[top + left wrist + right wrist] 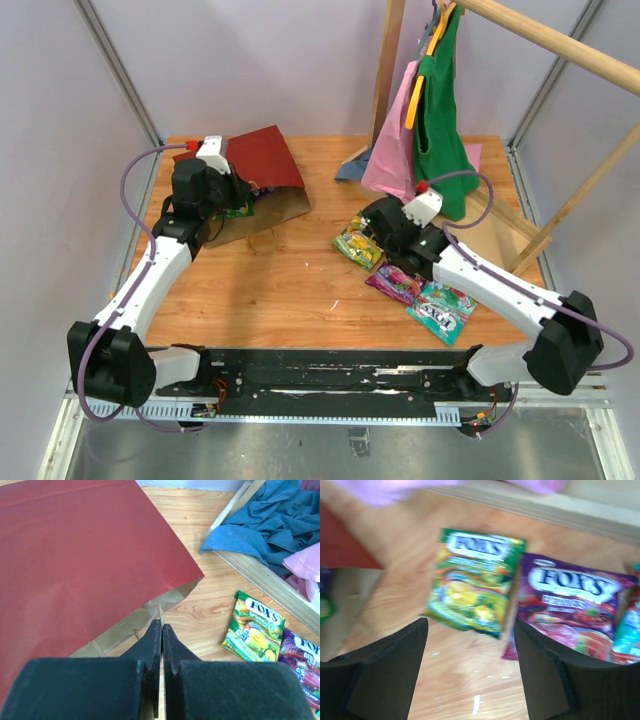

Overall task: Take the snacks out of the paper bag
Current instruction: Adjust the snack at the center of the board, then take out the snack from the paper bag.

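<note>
The dark red paper bag (262, 160) lies on its side at the back left, its brown kraft mouth (275, 208) facing the front. My left gripper (238, 198) is at that mouth. In the left wrist view it (161, 625) is shut with a thin pale handle of the paper bag (75, 565) between the pads. Packets show just inside the mouth (240, 210). A green-yellow packet (358, 245), a purple packet (393, 282) and a teal packet (440, 310) lie on the table. My right gripper (376, 226) is open and empty above the green-yellow packet (475, 590), with the purple packet (570, 610) beside it.
A wooden rack (560, 45) at the back right holds a pink garment (392, 150) and a green garment (440, 120). Its pale wooden base frame (500, 235) lies behind the right arm. A blue cloth (352, 165) lies at the rack's foot.
</note>
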